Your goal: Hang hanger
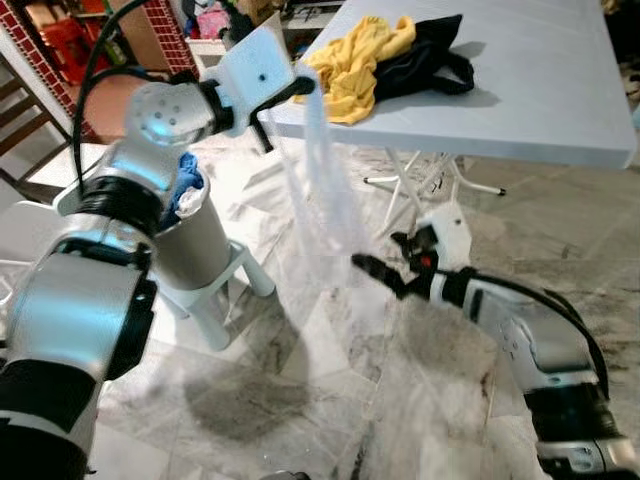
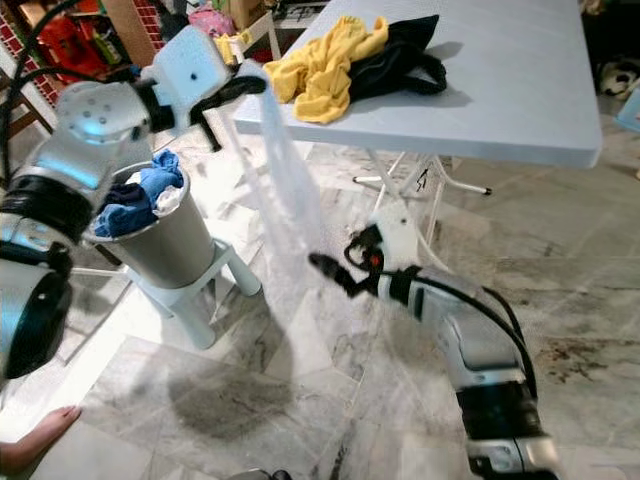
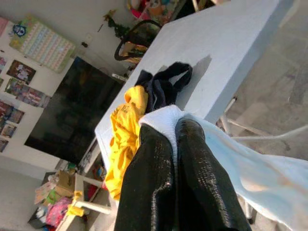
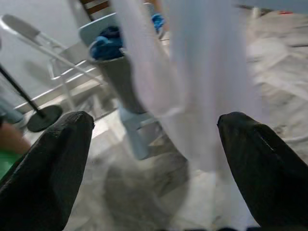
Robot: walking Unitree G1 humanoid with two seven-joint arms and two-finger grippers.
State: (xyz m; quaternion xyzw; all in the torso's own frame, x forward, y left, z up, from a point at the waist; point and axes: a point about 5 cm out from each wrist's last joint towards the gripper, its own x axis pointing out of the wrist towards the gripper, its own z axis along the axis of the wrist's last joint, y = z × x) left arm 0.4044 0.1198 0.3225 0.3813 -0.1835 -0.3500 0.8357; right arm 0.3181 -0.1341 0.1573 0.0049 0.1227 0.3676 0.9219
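So my left claw (image 1: 300, 86) is clamped shut on the top edge of a thin, pale, see-through white garment (image 1: 318, 190), held up high just off the corner of the tabletop (image 1: 540, 90). The cloth hangs straight down from the pinch in a long soft drape, blurry in the head views, and in my left wrist view its hem looks like a thick fuzzy white fold bunched over my fingertips (image 3: 192, 139), which are glossy black with a fine woven-looking texture. My right claw (image 2: 335, 272) is lower down near the bottom of the hanging cloth, spread wide with nothing in it; from the right wrist view the two rounded matte black fingers (image 4: 53, 154) sit far apart with the sheer fabric hanging between them, not touching either. On the smooth light grey tabletop there's a crumpled yellow shirt (image 1: 355, 65) lying against a floppy black garment (image 1: 425, 55) with looped straps. Off to my left a tapered metal bucket (image 2: 175, 240) sits on a small white plastic stool (image 2: 215, 290), stuffed with blue and white laundry (image 2: 140, 195). Floor is polished marble tile (image 1: 400, 400) with grey veining. I can't make out a hanger anywhere.
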